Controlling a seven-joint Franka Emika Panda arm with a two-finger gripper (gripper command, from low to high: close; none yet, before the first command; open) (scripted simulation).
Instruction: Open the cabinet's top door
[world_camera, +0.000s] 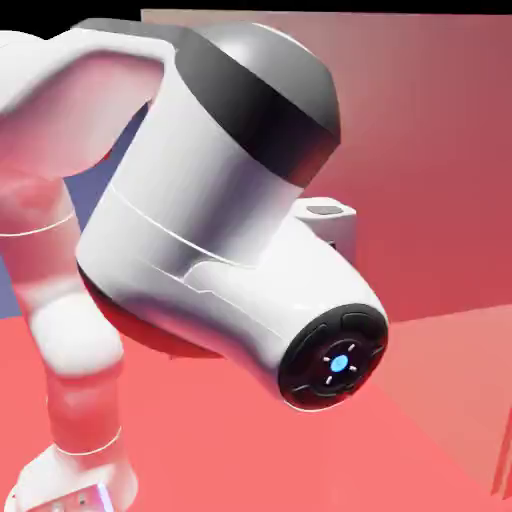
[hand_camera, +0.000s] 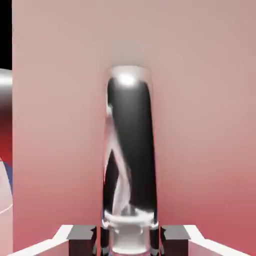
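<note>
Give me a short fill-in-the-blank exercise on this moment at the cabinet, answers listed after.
1. In the hand view, the tool is shut on the glossy ____ bar handle.
2. That handle sits on a flat panel coloured ____.
3. In the exterior view, the white robot arm fills most of the picture and ____ the tool from sight.
4. The round cap on the arm has a small ____ light at its centre.

Answers: black; pinkish-tan; hides; blue

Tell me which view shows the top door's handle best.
Hand view. The handle fills the middle as a glossy black bar against the pinkish door panel, with the claw shut on it. In the exterior view the arm blocks it; no handle visible.
</note>
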